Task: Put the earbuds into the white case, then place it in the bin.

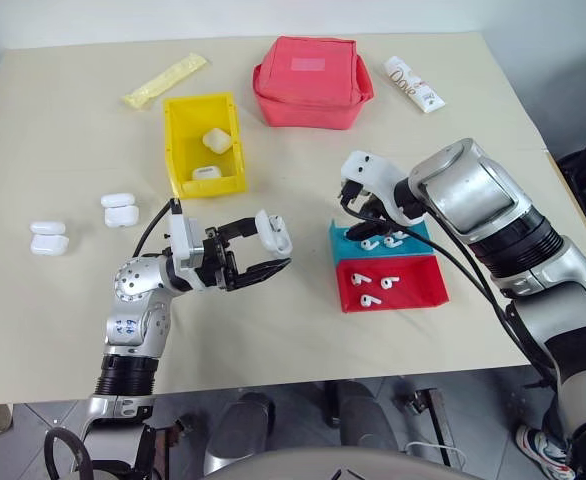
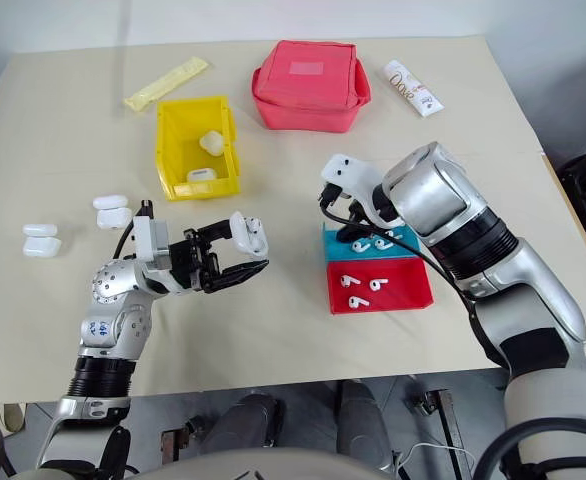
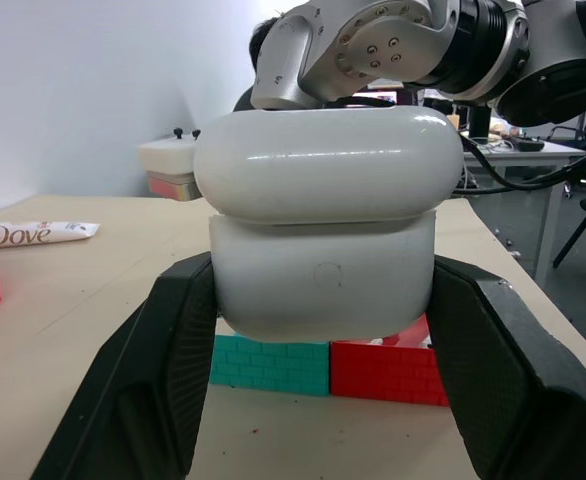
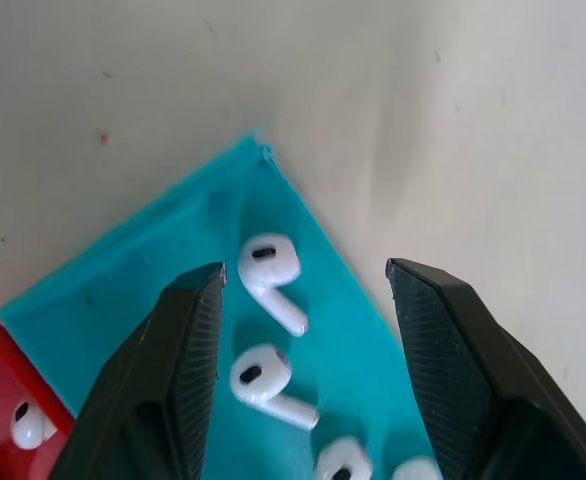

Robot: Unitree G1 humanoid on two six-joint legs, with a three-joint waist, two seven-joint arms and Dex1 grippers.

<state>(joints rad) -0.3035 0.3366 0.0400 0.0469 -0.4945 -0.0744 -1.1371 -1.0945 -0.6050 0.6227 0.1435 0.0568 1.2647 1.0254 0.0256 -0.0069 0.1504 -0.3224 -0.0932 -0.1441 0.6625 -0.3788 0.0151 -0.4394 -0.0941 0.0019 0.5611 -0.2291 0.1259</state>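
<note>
A beige surface [image 1: 63, 130] seen from above. Just right of centre in the frame, the right tool [image 4: 303, 300] points steeply down over a shallow teal plastic tray [image 4: 163, 260], its two black fingers spread apart with nothing between them yet. In the right wrist view, several tiny glossy white earbuds with short stems [image 4: 268, 268] lie on the teal tray directly beneath the gap. The two nearest sit between the fingers, closer to the left finger in that picture, their stems slanting toward the picture's lower right, roughly across the line joining the fingertips. The right arm is by far the nearer to them, so the pick looks like a short straight descent, perhaps with a slight sideways shift to centre one earbud.

Below the teal tray in the head view, touching it, is a shallow red plastic tray [image 1: 413, 285] holding a few more earbuds.

Lower left of centre, the left tool [image 1: 263, 255] is clamped on a small glossy white rounded charging case [image 1: 273, 232], held clear of the surface and facing toward the trays. Its lid looks wide open.

In the upper middle, the bright yellow rectangular plastic bin [image 1: 183, 150] already contains two similar cases.
</note>
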